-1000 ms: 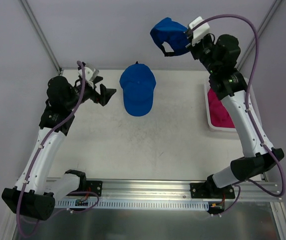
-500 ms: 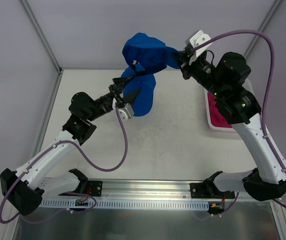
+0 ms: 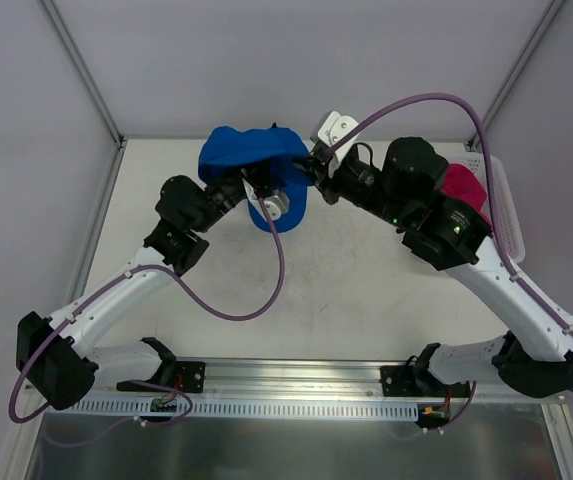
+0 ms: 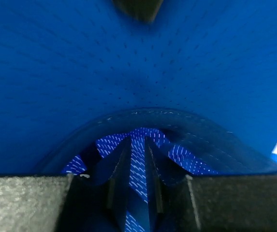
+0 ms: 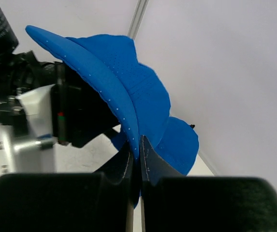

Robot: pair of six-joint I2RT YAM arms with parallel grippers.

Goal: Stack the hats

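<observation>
A royal blue hat (image 3: 246, 155) hangs in the air at the back of the table, held by my right gripper only. My right gripper (image 3: 311, 170) is shut on the edge of its brim (image 5: 104, 82), and its fingers (image 5: 139, 142) meet on the blue fabric. My left gripper (image 3: 243, 182) reaches under the crown. In the left wrist view this hat (image 4: 138, 63) fills the frame, and the left gripper (image 4: 138, 145) is slightly open inside it, holding nothing. A second blue hat (image 3: 292, 207) lies flat on the table right below, also seen in the right wrist view (image 5: 182, 145).
A magenta pink hat (image 3: 463, 185) sits in a white tray (image 3: 501, 205) at the right table edge, partly behind my right arm. Both forearms cross the middle of the table toward the back. Metal frame posts (image 3: 81, 65) rise at the back corners.
The right gripper has carried the blue hat left and down over the hat on the table. The left arm swung in from the left and reached in under the hat.
</observation>
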